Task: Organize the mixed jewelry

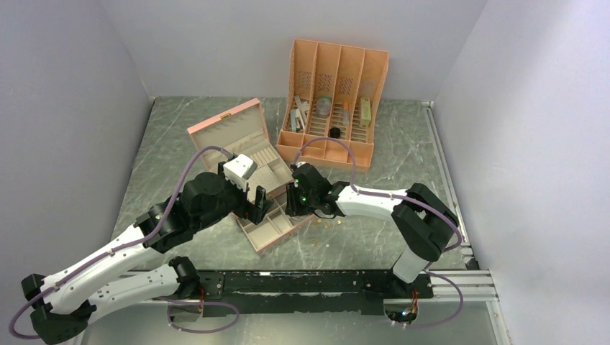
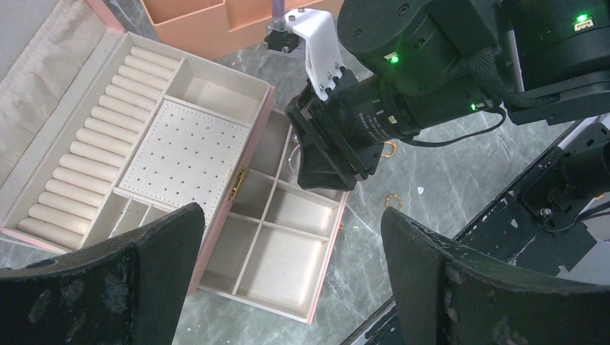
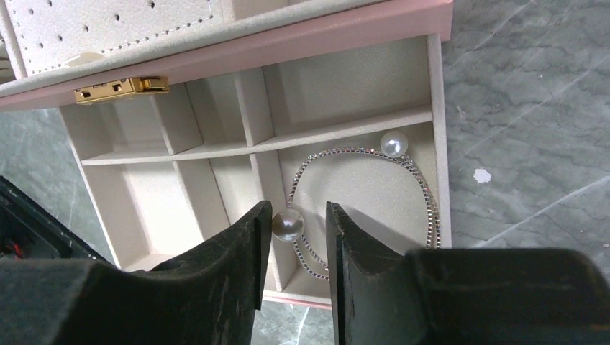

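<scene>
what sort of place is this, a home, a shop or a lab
Probably a robotics lab test cell: the left arm and right arm are mounted on a rail at the table edge, plain pale walls box it in, and the pink jewelry box looks staged.

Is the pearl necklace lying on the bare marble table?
No, the pearl necklace lies in an end compartment of the pink jewelry box, inside its lower tray, not on the table.

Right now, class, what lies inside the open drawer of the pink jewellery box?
A sparkly silver chain with two white pearls, one pearl between the right pincer's fingers. Other visible cream compartments look bare; the pincer hides the drawer's near edge.
</scene>
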